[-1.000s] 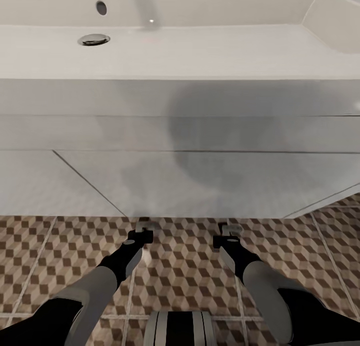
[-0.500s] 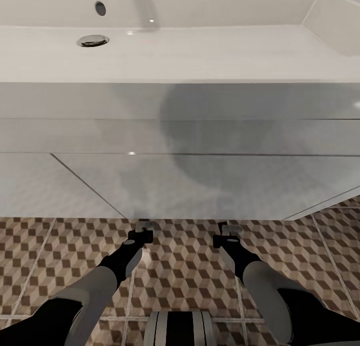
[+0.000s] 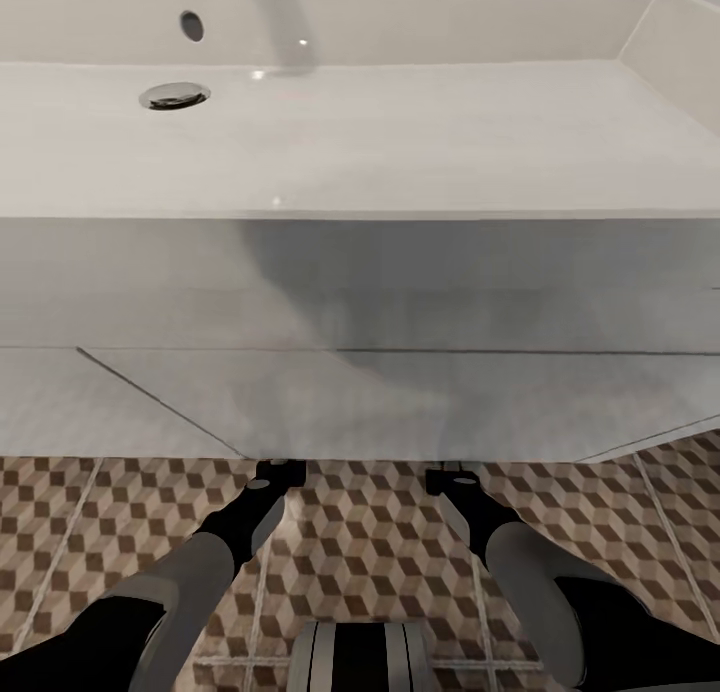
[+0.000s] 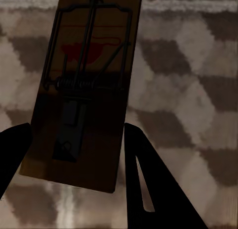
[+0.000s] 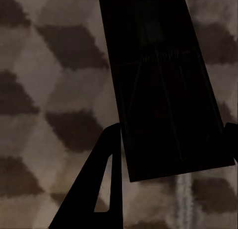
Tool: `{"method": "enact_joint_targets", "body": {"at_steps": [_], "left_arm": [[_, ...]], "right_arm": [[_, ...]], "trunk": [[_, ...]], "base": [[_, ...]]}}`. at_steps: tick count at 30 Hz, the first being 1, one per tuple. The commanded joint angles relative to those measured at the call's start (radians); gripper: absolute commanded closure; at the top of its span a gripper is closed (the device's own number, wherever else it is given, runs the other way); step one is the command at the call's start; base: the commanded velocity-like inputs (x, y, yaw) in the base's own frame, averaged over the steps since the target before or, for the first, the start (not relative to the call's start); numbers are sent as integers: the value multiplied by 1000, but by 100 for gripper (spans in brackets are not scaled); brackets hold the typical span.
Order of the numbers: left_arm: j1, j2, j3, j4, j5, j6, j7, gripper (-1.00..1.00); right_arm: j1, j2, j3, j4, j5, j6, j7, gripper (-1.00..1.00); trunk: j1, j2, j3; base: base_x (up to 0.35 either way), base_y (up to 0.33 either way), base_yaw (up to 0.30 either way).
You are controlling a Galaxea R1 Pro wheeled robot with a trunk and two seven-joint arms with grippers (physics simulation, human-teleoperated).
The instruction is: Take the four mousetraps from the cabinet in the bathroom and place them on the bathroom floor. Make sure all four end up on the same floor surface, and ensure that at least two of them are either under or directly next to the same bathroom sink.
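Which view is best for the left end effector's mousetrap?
Left wrist: the mousetrap is dim, but with board, spring and red print clear. The head view hides it under the sink vanity edge. The right wrist shows a different, dark trap.

I stand in a bathroom: a white sink (image 3: 400, 142) on its vanity (image 3: 300, 392) above cube-patterned floor tiles (image 3: 370, 552).

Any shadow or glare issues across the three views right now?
Head view: a broad soft shadow darkens the vanity front, with small glints on the sink. Left wrist view: mousetrap dim but its metal parts readable. Right wrist view: mousetrap almost black, floor tiles blurry.
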Motion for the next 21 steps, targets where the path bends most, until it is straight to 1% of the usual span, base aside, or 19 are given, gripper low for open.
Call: {"method": "enact_joint_targets", "body": {"at_steps": [1,21], "left_arm": [[0,1,-8,-1,6,1,7,100],[0,1,-8,16,7,5,7,100]], "right_arm": [[0,1,-7,-2,9,7,-2,100],[0,-1,-7,2,8,6,-2,100]], "trunk": [[0,0,-1],[0,0,-1]], "base": [[87,0,0],[11,0,0]]}}
